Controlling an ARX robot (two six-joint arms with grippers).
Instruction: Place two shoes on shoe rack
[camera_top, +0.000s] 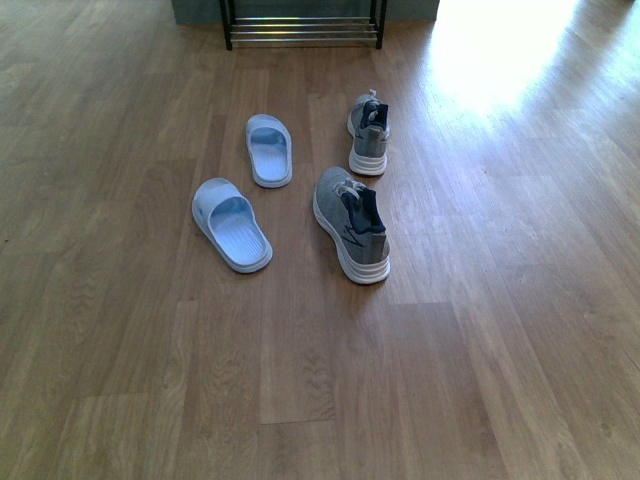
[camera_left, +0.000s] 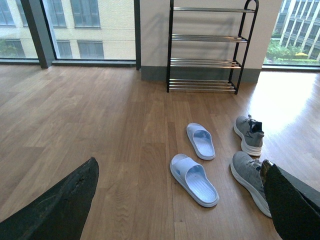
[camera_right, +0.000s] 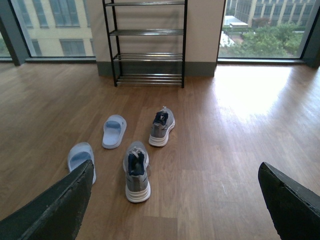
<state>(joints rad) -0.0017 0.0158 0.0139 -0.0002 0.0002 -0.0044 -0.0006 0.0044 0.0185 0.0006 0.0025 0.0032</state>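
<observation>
1. Near sneaker (camera_top: 352, 225): grey, white sole, upright on the wood floor (camera_top: 500, 350), heel toward the robot, toe angled a bit left.
2. Far sneaker (camera_top: 369, 135): same kind, upright on the floor beyond the near one, toe toward the rack. The two are close but apart, not touching.
3. Rack (camera_top: 303, 30): black frame with chrome rods, stands against the wall (camera_right: 205, 35) at the far side. Only its lowest tier shows in the front view; the wrist views show several tiers. Both sneakers are on the floor, well short of it.
4. Near slipper (camera_top: 231, 224) and far slipper (camera_top: 269, 150): light blue, flat on the floor left of the sneakers, not touching them.
5. Left gripper (camera_left: 179, 165): jaws spread wide, its dark fingers (camera_left: 60, 205) at the two lower corners of the left wrist view. Holds nothing and hangs above the floor, short of the footwear.
6. Right gripper (camera_right: 176, 166): jaws also spread wide, fingers (camera_right: 55, 210) at both lower corners, nothing between them.
7. Neither arm shows in the front view.
8. Windows (camera_left: 90, 25) flank the wall behind the rack.
</observation>
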